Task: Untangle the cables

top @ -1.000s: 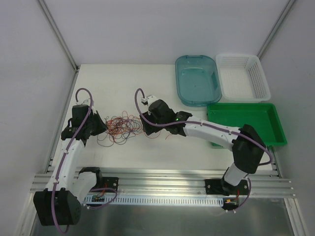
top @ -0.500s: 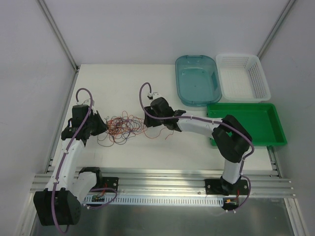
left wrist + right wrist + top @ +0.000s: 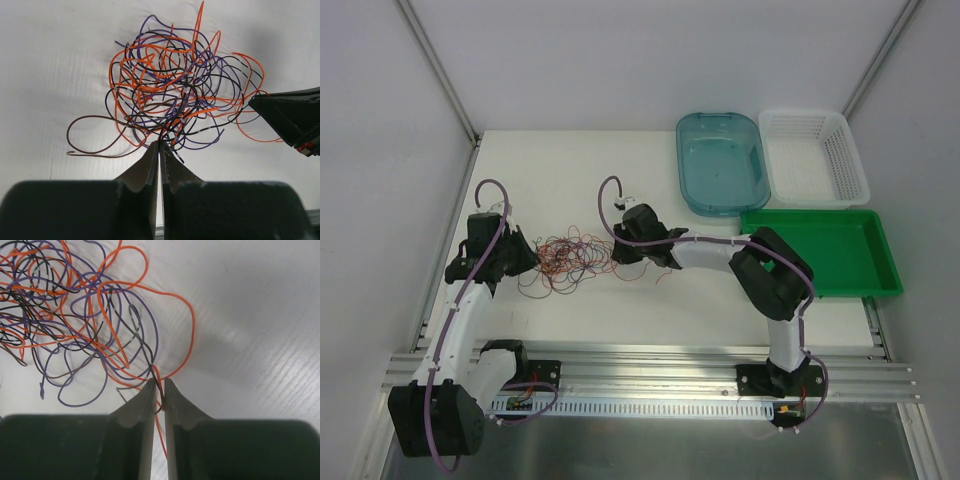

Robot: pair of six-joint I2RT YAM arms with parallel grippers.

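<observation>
The cables (image 3: 570, 261) are a loose tangle of thin orange, black and purple wires lying on the white table between my two grippers. My left gripper (image 3: 528, 258) is at the tangle's left edge. In the left wrist view its tips (image 3: 159, 145) are shut on a few dark strands at the near edge of the cables (image 3: 175, 85). My right gripper (image 3: 616, 252) is at the tangle's right edge. In the right wrist view its tips (image 3: 159, 385) are shut on an orange and a black strand of the cables (image 3: 75, 315). The right gripper also shows in the left wrist view (image 3: 292, 117).
A teal tub (image 3: 720, 160), a white basket (image 3: 815, 155) and a green tray (image 3: 885, 262) stand at the back right. White walls close the left and right sides. A metal rail (image 3: 650, 365) runs along the near edge.
The right arm's elbow has folded in toward the left and its gripper has shifted slightly at the tangle's right edge. The left arm and the tangle look unchanged.
</observation>
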